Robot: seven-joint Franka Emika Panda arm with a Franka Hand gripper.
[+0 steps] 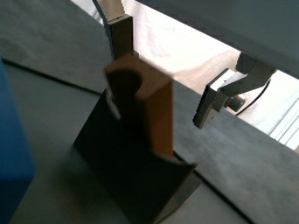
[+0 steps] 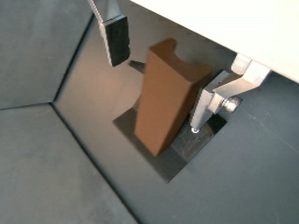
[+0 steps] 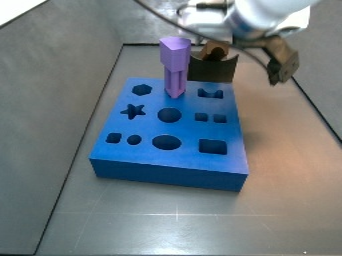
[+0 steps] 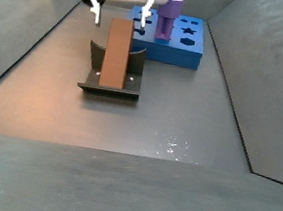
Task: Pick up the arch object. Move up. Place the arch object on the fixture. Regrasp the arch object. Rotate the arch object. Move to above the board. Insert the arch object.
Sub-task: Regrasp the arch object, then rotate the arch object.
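Observation:
The arch object (image 2: 163, 96) is a long reddish-brown bar with a notch in its upper end. It stands on end, leaning, on the dark fixture (image 4: 112, 83). My gripper (image 2: 160, 74) is open and straddles the bar's upper part. One finger (image 2: 117, 39) stands clear of the bar, while the other finger (image 2: 205, 109) is close beside it. In a side view the bar (image 4: 117, 51) rises between the fingertips of the gripper (image 4: 119, 13). The blue board (image 3: 174, 130) lies just beyond the fixture (image 3: 214, 68).
A purple peg (image 3: 174, 65) stands upright in the board near the fixture. The board (image 4: 182, 38) shows star, round and square cutouts. Sloping grey walls (image 4: 25, 49) close in the floor on both sides. A strip of the board (image 1: 14, 131) shows beside the fixture (image 1: 128, 166).

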